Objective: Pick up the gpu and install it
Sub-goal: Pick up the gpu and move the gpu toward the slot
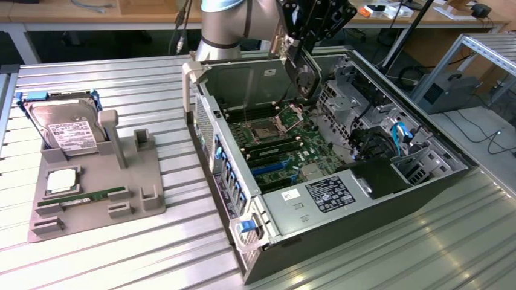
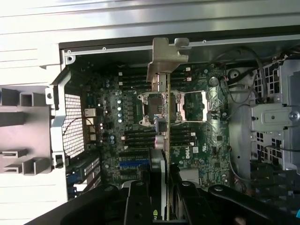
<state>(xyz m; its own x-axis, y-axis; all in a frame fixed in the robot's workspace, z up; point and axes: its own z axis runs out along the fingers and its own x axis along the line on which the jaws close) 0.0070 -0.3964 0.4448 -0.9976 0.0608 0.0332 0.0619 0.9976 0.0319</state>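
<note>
My gripper [image 1: 301, 43] is shut on the gpu [image 1: 303, 77], a thin dark card that hangs upright over the back part of the open computer case [image 1: 241, 241]. The wrist view has the gpu [image 2: 168, 123] edge-on between the black fingers [image 2: 138, 199], its silver bracket [image 2: 166, 58] at the far end near the case wall. Below the card lies the green motherboard [image 1: 278, 142] with its CPU socket [image 2: 159, 105] and blue slots [image 2: 133, 165]. The card hangs above the board without touching it.
A grey fixture [image 1: 96, 193] in the exterior view's left carries a silver hard drive [image 1: 69, 130], a green memory stick [image 1: 89, 197] and a small square chip [image 1: 63, 180]. Drive cages and cables [image 1: 387, 139] fill the case's other side. Ribbed metal table [image 1: 121, 260].
</note>
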